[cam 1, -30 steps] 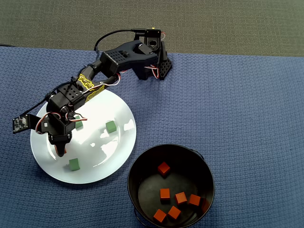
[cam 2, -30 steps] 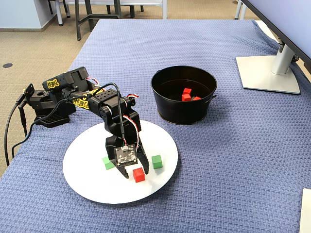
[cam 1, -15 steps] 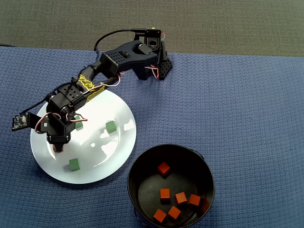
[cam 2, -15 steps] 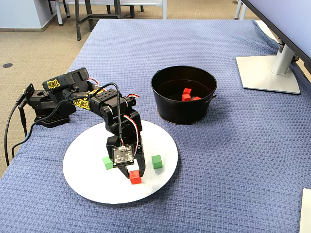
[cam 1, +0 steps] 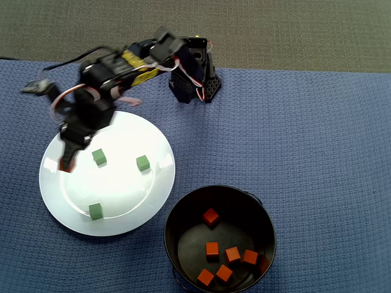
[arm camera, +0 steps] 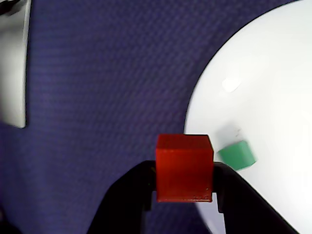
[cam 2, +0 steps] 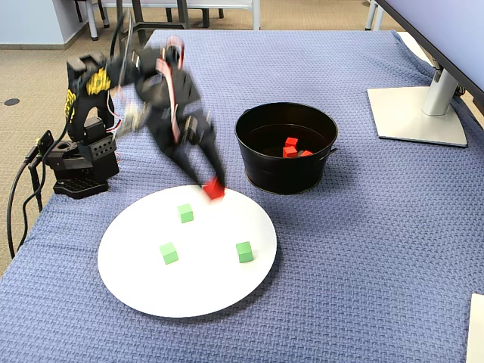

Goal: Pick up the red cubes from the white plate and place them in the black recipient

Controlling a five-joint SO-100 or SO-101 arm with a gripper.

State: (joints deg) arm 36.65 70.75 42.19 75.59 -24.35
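My gripper (arm camera: 184, 181) is shut on a red cube (arm camera: 184, 167), black fingers (arm camera: 139, 187) pressing both its sides. In the overhead view the blurred gripper (cam 1: 66, 157) carries that cube (cam 1: 63, 165) above the left edge of the white plate (cam 1: 125, 198). In the fixed view the held cube (cam 2: 214, 188) hangs over the plate's far rim (cam 2: 227, 198), on the side toward the black recipient (cam 2: 276, 175). Several more red cubes (cam 1: 227, 256) lie on the bottom of the recipient (cam 1: 173, 235). The only other cubes on the plate are green.
Three green cubes (cam 1: 98, 157) (cam 1: 143, 163) (cam 1: 95, 211) lie on the plate; one (arm camera: 237, 155) shows in the wrist view. The arm's base (cam 1: 195, 82) stands at the table's far edge. A monitor stand (cam 2: 420, 113) sits right of the pot in the fixed view.
The gripper shut on the red cube on the plate, then lifted it clear. The arm has risen fast and is blurred, with the cube now off the plate's surface.
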